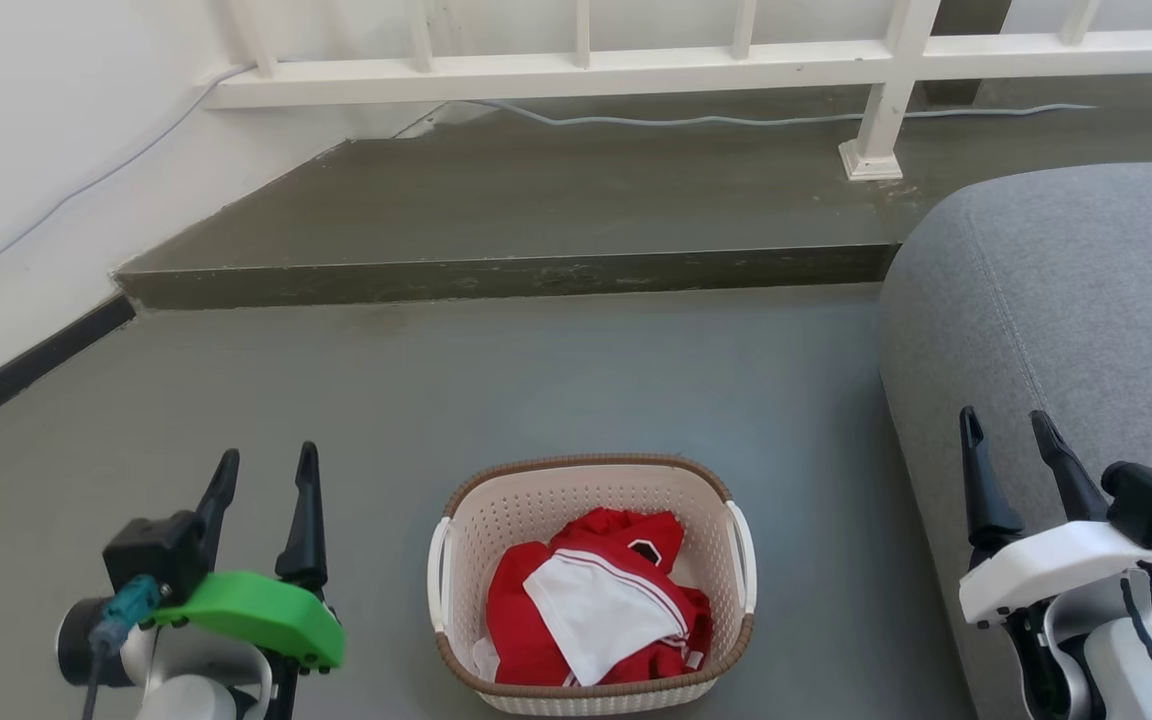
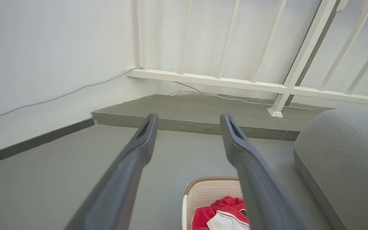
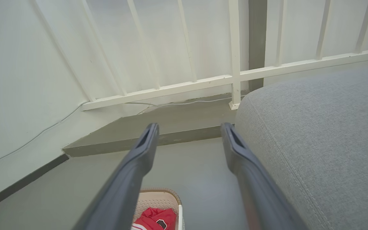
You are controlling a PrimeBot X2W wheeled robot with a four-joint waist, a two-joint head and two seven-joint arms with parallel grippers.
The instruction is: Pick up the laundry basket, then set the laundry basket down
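Nearest, the laundry basket [image 1: 586, 463] is seen standing on the grey floor [image 1: 536, 370], with its lowest part cut off by the frame's bottom edge. Its inside bottom is hidden by red and white clothes [image 1: 596, 610] piled in it. The left gripper [image 1: 268, 452] is held to the basket's left and the right gripper [image 1: 1002, 415] to its right. Both are kept clear of the basket, with fingers spread and nothing between them. Bare floor is left open to the basket's left and beyond it. To the basket's right, room is bounded by the rounded edge of a grey sofa [image 1: 1066, 300], against which the right gripper is seen. Beyond the basket a raised step [image 1: 496, 275] is met, then a white railing [image 1: 576, 70] with a cable [image 1: 686, 120] at its foot. Left of the basket, the floor is closed off by a white wall [image 1: 36, 150].
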